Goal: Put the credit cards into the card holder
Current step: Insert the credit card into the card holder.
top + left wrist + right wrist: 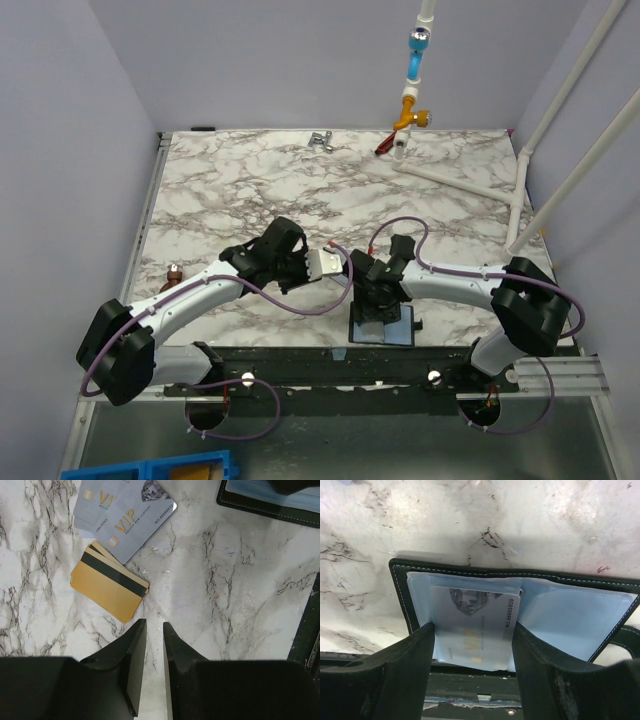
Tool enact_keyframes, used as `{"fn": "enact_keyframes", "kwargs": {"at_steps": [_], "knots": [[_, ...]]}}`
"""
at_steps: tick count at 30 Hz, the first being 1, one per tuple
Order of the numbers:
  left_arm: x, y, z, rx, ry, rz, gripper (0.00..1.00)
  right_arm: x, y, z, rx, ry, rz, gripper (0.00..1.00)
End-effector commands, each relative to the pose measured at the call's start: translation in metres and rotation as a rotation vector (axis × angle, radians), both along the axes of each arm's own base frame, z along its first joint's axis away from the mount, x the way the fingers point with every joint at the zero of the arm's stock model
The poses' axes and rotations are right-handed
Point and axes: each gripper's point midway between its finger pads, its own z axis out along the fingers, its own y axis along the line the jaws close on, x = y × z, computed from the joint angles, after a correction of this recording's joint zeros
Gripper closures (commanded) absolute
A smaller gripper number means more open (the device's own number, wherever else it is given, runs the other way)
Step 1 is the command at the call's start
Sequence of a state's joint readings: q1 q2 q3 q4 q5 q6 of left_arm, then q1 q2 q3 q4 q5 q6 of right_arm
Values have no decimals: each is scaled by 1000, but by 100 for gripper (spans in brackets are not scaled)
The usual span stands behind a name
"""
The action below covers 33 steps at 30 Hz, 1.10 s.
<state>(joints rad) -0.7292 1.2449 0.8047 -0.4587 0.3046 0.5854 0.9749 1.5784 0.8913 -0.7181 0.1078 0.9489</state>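
Three grey VIP cards (135, 522), at least two gold striped cards (107, 587), one black card holder (545, 574)

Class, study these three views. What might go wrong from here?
1. The grey card, between the fingers of the right gripper, rests on the blue lining of the card holder, not clearly tucked in; it may slide off on release.
2. The gold cards and loose grey cards overlap on the table; the left gripper may lift two together.
3. The holder lies by the table's near edge; a push might shove it off.
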Motion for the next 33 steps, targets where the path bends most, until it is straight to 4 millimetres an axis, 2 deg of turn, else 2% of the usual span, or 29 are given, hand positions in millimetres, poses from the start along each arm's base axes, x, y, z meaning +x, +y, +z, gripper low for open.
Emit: {"fn": "enact_keyframes", "kwargs": {"at_steps": [1, 5, 7, 10, 13, 17, 22, 24, 29, 33], "knots": [[-6, -1, 2, -18, 6, -26, 78, 3, 12, -12, 10, -25, -24, 43], [-5, 0, 2, -12, 2, -28, 78, 9, 17, -5, 24, -53, -33, 62], [-4, -1, 3, -11, 3, -30, 78, 13, 19, 1, 37, -71, -34, 63], [-4, -2, 3, -11, 4, -30, 78, 17, 22, 8, 55, -96, -35, 59], [-3, -3, 5, -11, 5, -30, 78, 17, 21, 8, 41, -87, -25, 38], [-3, -3, 6, -10, 6, -31, 78, 10, 16, 9, 41, -67, -18, 29], [-2, -3, 6, -5, 6, -33, 78, 2, 13, 9, 56, -48, -25, 27], [-2, -3, 6, -4, 8, -33, 78, 2, 13, 9, 60, -48, -26, 31], [-3, -2, 5, 1, 10, -37, 78, 7, 19, 24, 84, -72, -21, 37], [-3, -2, 5, 6, 9, -40, 78, 1, 26, 32, 119, -67, 6, 34]]}}
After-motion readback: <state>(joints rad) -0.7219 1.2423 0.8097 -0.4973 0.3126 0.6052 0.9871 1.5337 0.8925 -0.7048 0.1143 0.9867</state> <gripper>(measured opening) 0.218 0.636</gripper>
